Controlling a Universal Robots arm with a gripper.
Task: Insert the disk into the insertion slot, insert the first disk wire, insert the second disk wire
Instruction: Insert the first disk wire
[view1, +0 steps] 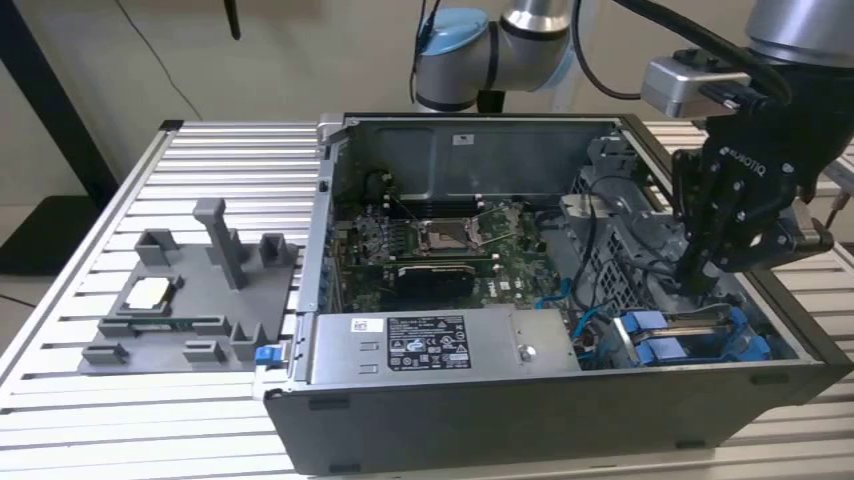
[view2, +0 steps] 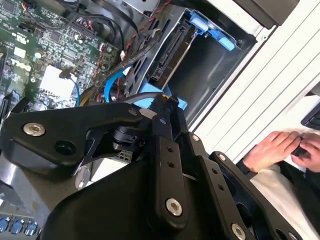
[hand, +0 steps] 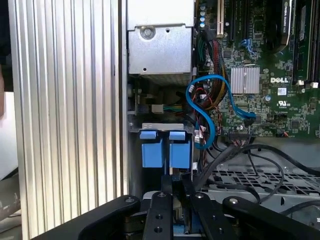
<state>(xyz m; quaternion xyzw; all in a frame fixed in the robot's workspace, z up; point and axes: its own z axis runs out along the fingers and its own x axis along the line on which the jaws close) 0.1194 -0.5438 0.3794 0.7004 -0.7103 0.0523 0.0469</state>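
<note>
Disk (hand: 151, 152), blue carrier tabs showing, is seated in the insertion slot (view2: 215, 75) against the case wall (hand: 125, 165), crowded by cables (hand: 206, 100), pincer (hand: 176, 184) held just over it, closed on something.

The insertion slot (view1: 647, 340), a dark grey metal bay, is seen at the lower right of the exterior frame, inside the open case. Two bright blue tabs (hand: 151, 152) are shown side by side at its mouth. The disk (view2: 167, 52) is seated inside, with its dark connector edge exposed.
</note>
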